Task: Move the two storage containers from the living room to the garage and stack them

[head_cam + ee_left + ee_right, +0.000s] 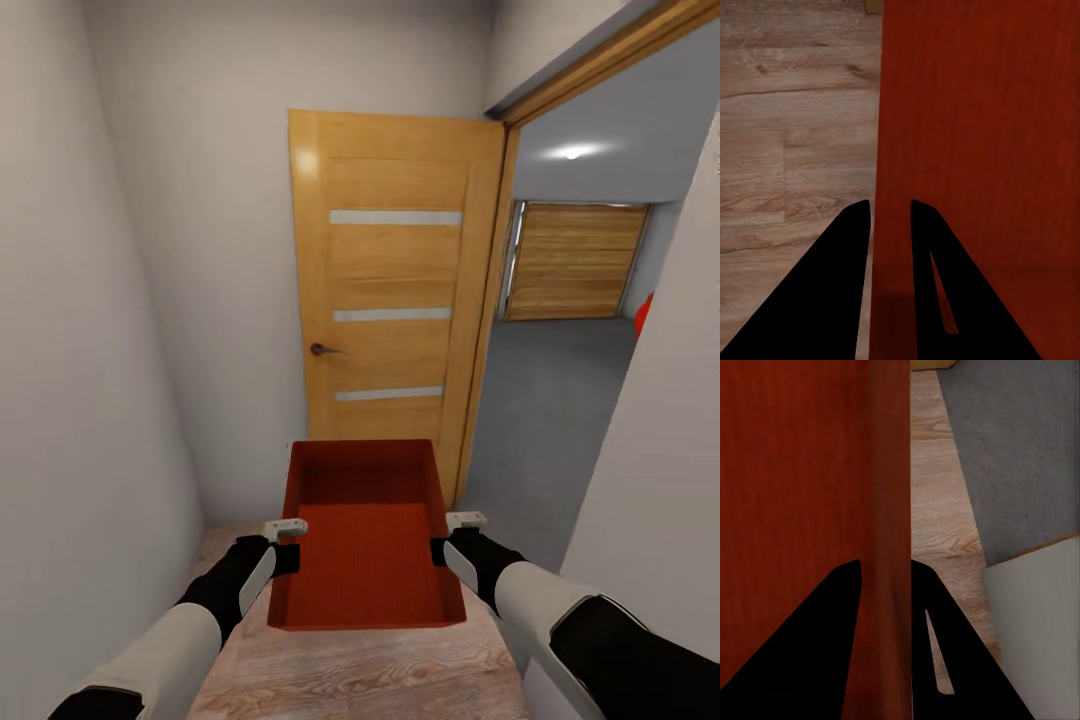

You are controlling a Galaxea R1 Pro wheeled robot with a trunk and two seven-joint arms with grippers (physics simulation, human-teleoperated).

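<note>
One red-orange open-top storage container (365, 540) hangs level in front of me, above the wood plank floor, held between both arms. My left gripper (288, 545) is shut on its left wall, which the left wrist view shows pinched between the gripper's (891, 214) dark fingers, beside the container's inside (982, 135). My right gripper (445, 540) is shut on the right wall, seen the same way in the right wrist view at the gripper (885, 570) and container (795, 472). The container is empty. Through the doorway ahead right lies the garage's dark grey floor (550, 400).
An open wooden door (395, 300) stands straight ahead against the wall. The doorway to its right is bounded by a white wall (660, 480) close on my right. Another wall (80, 400) runs close on my left. In the garage are a wooden garage door (575, 262) and a sliver of red car (643, 313).
</note>
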